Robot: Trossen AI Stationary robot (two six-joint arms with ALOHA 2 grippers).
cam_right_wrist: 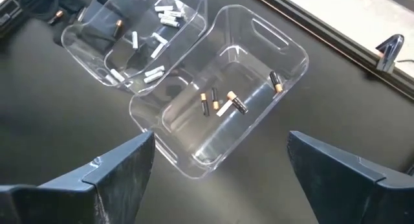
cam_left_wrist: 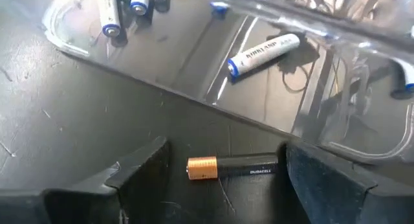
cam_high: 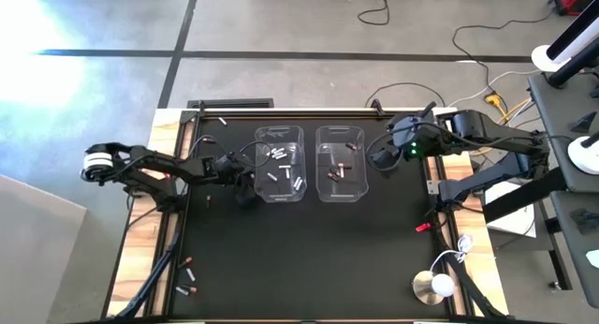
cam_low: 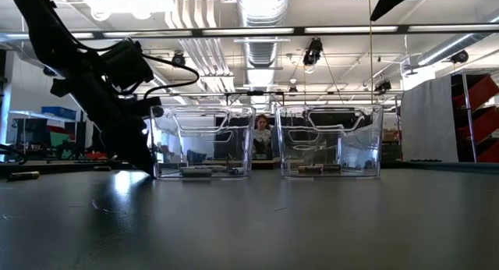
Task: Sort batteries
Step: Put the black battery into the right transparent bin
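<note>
On the black counter (cam_high: 299, 258), the left gripper (cam_left_wrist: 223, 175) stands released astride a dark copper-ended battery (cam_left_wrist: 233, 167) lying crosswise between its fingers.

White batteries (cam_right_wrist: 155, 49) lay scattered in one clear bin (cam_high: 280, 163), dark copper-ended ones (cam_right_wrist: 223, 102) in the neighbouring bin (cam_high: 341, 162).
</note>
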